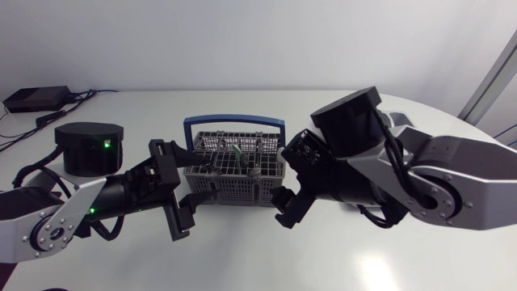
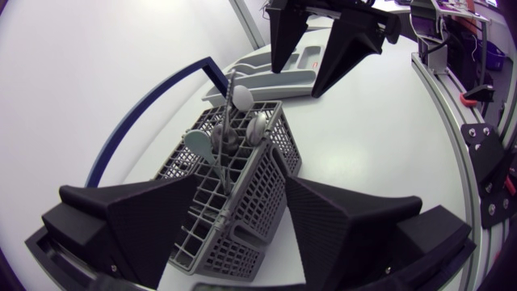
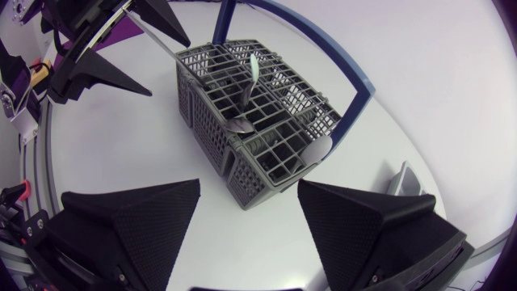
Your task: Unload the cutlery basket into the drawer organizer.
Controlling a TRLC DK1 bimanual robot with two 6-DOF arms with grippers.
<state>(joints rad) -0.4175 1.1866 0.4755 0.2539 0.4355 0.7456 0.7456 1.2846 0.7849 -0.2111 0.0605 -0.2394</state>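
The grey cutlery basket [image 1: 234, 171] with a blue handle [image 1: 234, 122] stands mid-table, with several spoons [image 2: 234, 99] upright in its compartments. My left gripper [image 1: 191, 187] is open at the basket's left end. In the left wrist view that end of the basket [image 2: 230, 214] lies between the gripper's [image 2: 242, 234] spread fingers. My right gripper [image 1: 287, 192] is open at the basket's right end, and the basket's corner [image 3: 242, 194] sits just ahead of its [image 3: 250, 234] fingertips. The grey drawer organizer [image 2: 271, 74] lies beyond the basket, behind my right gripper, and is mostly hidden in the head view.
A black box [image 1: 36, 99] with cables lies at the table's far left corner. White tabletop [image 1: 242, 259] stretches in front of the basket. In the right wrist view an edge of the organizer [image 3: 404, 182] shows beside the basket.
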